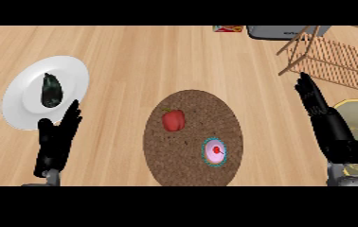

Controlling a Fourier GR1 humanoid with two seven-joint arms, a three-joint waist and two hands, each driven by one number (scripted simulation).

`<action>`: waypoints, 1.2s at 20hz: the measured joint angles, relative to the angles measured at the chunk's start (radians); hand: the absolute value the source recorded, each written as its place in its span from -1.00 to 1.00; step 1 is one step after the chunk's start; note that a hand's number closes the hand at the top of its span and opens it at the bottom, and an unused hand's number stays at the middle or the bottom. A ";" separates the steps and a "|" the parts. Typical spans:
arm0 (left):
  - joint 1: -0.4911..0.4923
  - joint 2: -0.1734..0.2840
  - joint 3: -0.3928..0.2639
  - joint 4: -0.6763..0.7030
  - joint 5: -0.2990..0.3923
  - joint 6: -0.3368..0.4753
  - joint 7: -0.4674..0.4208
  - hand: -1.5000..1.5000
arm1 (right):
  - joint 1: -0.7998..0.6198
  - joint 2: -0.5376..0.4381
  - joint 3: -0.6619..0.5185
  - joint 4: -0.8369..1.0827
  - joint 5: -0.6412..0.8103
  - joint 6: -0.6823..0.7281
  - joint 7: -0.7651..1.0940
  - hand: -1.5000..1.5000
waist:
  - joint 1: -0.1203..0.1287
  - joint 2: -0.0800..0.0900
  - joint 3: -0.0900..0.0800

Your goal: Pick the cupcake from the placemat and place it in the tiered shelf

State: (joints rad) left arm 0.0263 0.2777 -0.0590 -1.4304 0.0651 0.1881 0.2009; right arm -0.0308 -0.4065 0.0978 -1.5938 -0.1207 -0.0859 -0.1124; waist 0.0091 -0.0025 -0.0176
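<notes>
- Cupcake (215, 151) is sitting untouched on the lower right part of the mat (183, 171), so you are starting the pick with nothing gripped.
- Your right hand (323, 122) is hanging at the right edge with straight fingers, carrying nothing, well apart from the cupcake and just below the shelf (328, 63).
- Your left hand (58, 138) is resting at the lower left, fingers straight and up, holding nothing, just below the plate (24, 105) with the dark item (51, 90) on it.
- You are risking a knock on the red pepper (173, 120), which is lying near the cupcake on the same mat; a wide sweep in from the left would likely cause it.
- You are risking a squashed or tipped cupcake if the fingers are closing on the frosting rather than the sides.
- You are also risking a clip on the shelf's wooden frame during the lift, since the hand is already very near it.
</notes>
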 measured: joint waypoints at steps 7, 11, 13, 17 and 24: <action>-0.029 0.058 0.056 0.002 0.031 -0.066 -0.057 0.00 | -0.118 0.122 0.210 -0.090 0.189 -0.092 0.108 1.00 | 0.011 -0.005 0.008; -0.027 0.072 0.078 0.001 0.056 -0.087 -0.065 0.00 | -0.092 0.173 0.254 -0.089 0.441 -0.323 0.182 -1.00 | -0.011 -0.009 0.009; -0.012 0.089 0.096 -0.004 0.080 -0.121 -0.077 0.00 | -0.063 0.248 0.349 -0.087 0.554 -0.401 0.222 -1.00 | -0.007 -0.007 0.011; 0.009 0.102 0.117 -0.018 0.096 -0.146 -0.089 0.00 | 0.004 0.346 0.542 -0.116 0.771 -0.483 0.352 -1.00 | -0.009 -0.005 0.014; 0.029 0.110 0.140 -0.007 0.109 -0.167 -0.111 0.00 | 0.057 0.366 0.643 -0.191 1.209 -0.360 0.696 -1.00 | -0.031 -0.010 0.012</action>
State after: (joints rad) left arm 0.0550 0.3874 0.0814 -1.4371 0.1740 0.0208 0.0897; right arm 0.0263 -0.0401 0.7411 -1.7846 1.0887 -0.4458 0.5840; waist -0.0219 -0.0124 -0.0053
